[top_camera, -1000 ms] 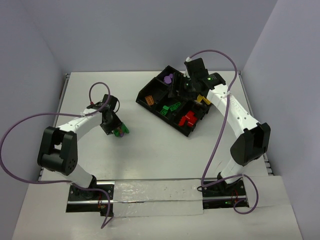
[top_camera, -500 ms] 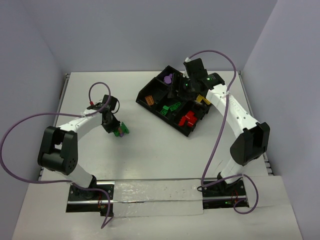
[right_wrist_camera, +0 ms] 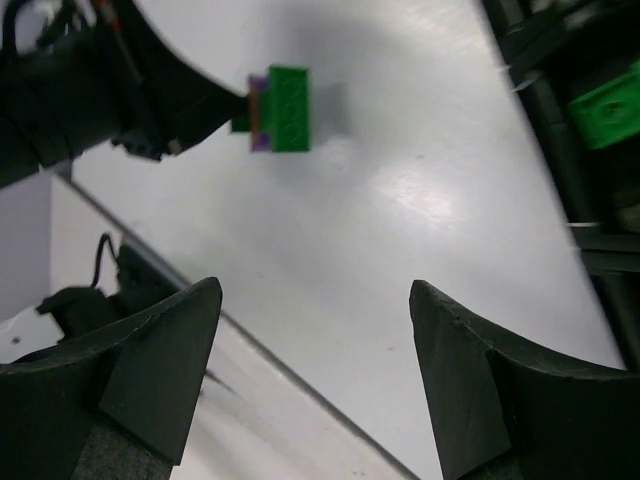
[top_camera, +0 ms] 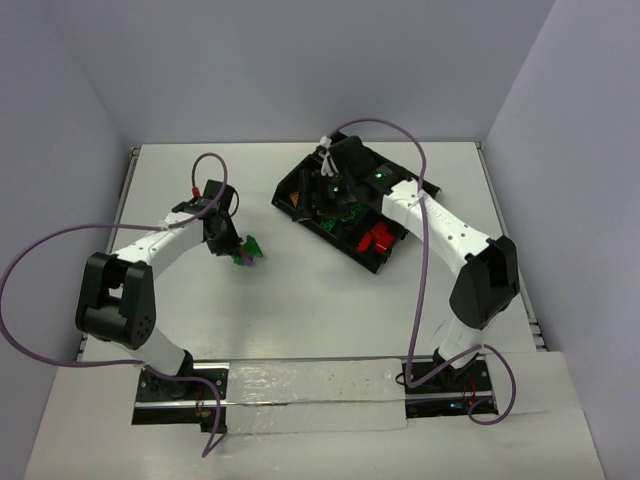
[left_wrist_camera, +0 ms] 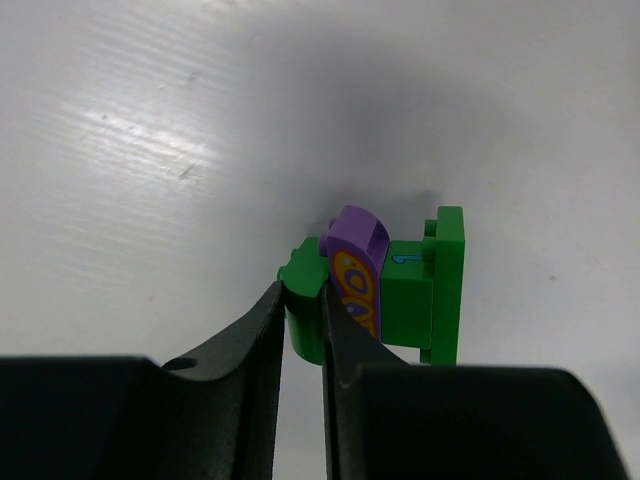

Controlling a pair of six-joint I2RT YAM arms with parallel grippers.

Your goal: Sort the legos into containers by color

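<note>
Overhead, a white table (top_camera: 300, 300) carries a black plastic divided tray (top_camera: 366, 258), set at an angle at the far right. Red toy bricks (top_camera: 377, 240) lie in its near-right compartment and green toy bricks (top_camera: 347, 213) in the one to their left. The right gripper (top_camera: 320, 200) hangs over the left half of the tray; against the black plastic its fingers cannot be made out from here. Well apart from the tray, at the table's left, the left gripper (top_camera: 237, 252) points down at a small green plastic brick (top_camera: 247, 248).

From the left wrist camera, the two black fingers (left_wrist_camera: 255, 370) stand nearly together, pinched on the rounded left end of that green brick. A small curved purple piece with an orange and yellow print (left_wrist_camera: 355, 275) sits on the brick, just beside the right-hand finger. A soft shadow falls on the table behind the brick; whether the brick touches the surface cannot be told.

From the right wrist camera, the right gripper's broad dark fingers (right_wrist_camera: 160, 360) stand wide apart with only bare table between them, holding nothing. Farther off, the left gripper's dark tip meets the green brick, purple showing at its edge. A strip of the tray runs down the right edge, with one green brick (right_wrist_camera: 610, 115) inside.
</note>
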